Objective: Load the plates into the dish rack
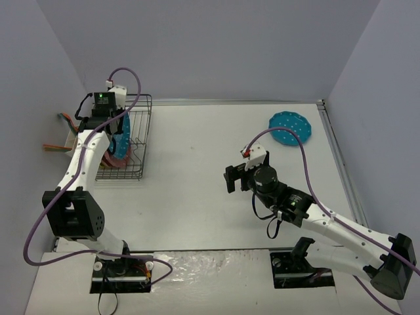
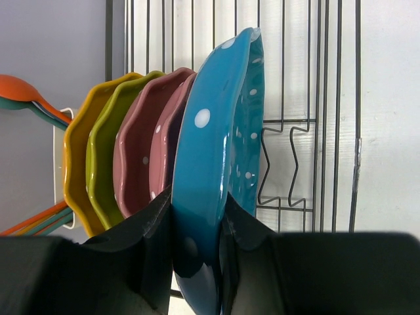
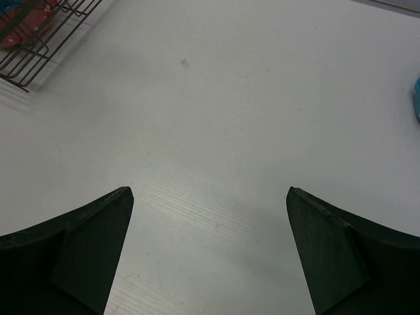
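My left gripper (image 2: 200, 210) is shut on the rim of a teal blue plate (image 2: 213, 151), held on edge inside the black wire dish rack (image 1: 134, 141). Beside it stand two pink plates (image 2: 154, 138), a yellow-green plate (image 2: 104, 144) and an orange plate (image 2: 75, 151), all upright. In the top view the left gripper (image 1: 118, 118) is over the rack's far end. A second teal blue plate (image 1: 290, 127) lies flat on the table at the far right; its edge shows in the right wrist view (image 3: 416, 98). My right gripper (image 3: 210, 197) is open and empty above bare table, mid-table (image 1: 237, 177).
A white holder (image 1: 71, 139) with coloured utensils (image 2: 26, 95) hangs on the rack's left side. The rack's corner shows in the right wrist view (image 3: 39, 39). Grey walls close the left, back and right sides. A rail (image 1: 338, 151) runs along the table's right edge.
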Robot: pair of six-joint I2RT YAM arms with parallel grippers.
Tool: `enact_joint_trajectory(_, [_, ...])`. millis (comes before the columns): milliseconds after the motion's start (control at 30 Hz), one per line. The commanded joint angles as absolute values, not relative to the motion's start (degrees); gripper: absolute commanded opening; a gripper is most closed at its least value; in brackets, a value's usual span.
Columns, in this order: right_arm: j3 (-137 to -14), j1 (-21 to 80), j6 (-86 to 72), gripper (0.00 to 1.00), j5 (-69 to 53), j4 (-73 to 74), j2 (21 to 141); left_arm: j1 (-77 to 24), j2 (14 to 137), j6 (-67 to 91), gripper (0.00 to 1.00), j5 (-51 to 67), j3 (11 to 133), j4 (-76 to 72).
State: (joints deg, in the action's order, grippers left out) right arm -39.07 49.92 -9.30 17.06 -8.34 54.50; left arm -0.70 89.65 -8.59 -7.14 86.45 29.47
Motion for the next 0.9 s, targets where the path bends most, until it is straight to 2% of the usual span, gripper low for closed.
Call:
enact_joint_trajectory(0, [-39.5, 49.5, -9.5, 1.0, 17.1, -11.3, 53.9, -0.3, 88.5, -8.7, 0.0, -8.0, 86.8, 20.5])
enact_joint_trajectory(100, [-39.4, 49.3, -9.6, 1.0, 17.1, -11.3, 54.3, -0.3, 88.9, -8.0, 0.0, -8.2, 85.0, 18.8])
enact_joint_trajectory(367, [-38.8, 49.0, -10.0, 1.0, 16.9, -11.3, 54.4, -0.4, 89.3, -8.2, 0.15, -10.1, 80.8, 15.6])
enact_joint_trajectory(567, [-39.0, 48.8, -10.3, 1.0, 16.6, -11.3, 55.4, -0.4, 87.8, -7.3, 0.36, -9.5, 78.8, 13.0])
enact_joint_trajectory(767, [-40.7, 47.2, -11.2, 1.0, 15.8, -11.2, 56.9, -0.4, 84.0, -4.2, 0.68, -7.0, 79.0, 14.6])
enact_joint_trajectory(867, [-41.9, 45.6, -13.0, 1.0, 16.3, -11.0, 57.8, -0.4, 82.0, -3.1, 0.73, -6.5, 79.6, 15.7])
